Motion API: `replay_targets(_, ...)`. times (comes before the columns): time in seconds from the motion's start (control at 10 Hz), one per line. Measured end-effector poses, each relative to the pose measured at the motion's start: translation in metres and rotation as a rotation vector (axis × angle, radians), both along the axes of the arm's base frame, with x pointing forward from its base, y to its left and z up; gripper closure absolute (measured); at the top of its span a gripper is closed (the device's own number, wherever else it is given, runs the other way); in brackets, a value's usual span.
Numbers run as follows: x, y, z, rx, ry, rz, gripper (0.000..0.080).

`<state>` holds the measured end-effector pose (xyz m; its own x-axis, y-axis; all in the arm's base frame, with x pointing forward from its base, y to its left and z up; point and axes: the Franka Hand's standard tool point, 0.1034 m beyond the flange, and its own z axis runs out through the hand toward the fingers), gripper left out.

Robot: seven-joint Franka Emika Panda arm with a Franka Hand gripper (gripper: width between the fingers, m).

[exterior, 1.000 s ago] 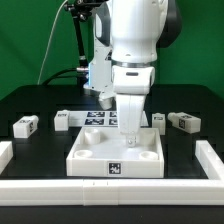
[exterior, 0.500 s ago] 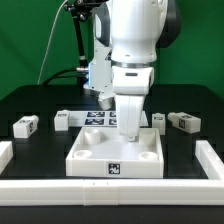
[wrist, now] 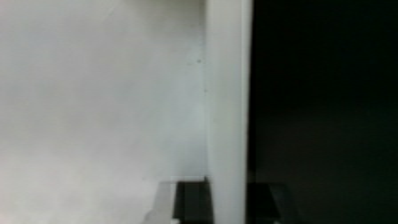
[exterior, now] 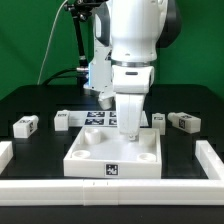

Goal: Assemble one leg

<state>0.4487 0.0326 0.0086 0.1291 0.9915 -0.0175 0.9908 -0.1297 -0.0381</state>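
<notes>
My gripper points straight down over the far wall of the large white square tray, right of its middle. It is shut on that wall. In the wrist view the wall is a white strip running between my two dark fingers, with the tray's white surface on one side and black table on the other.
Loose white legs lie on the black table: two on the exterior view's left and two on its right. The marker board lies behind the tray. White rails border the table.
</notes>
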Motion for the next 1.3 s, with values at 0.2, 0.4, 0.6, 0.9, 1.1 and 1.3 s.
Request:
replay_targets(0.2,0.000,0.000,0.000,0.000,0.000,0.000,0.0739)
replay_targets(0.4,0.011,0.005,-0.001,0.005,-0.010,0.035,0.0739)
replay_targets(0.6,0.023,0.014,-0.001,0.015,-0.026,0.056,0.0739)
replay_targets(0.9,0.039,0.037,-0.001,0.030,-0.044,0.061,0.0739)
replay_targets(1.1,0.049,0.059,0.000,0.039,-0.058,0.081,0.0739)
replay_targets(1.3,0.050,0.062,0.000,0.031,-0.047,0.073,0.0739)
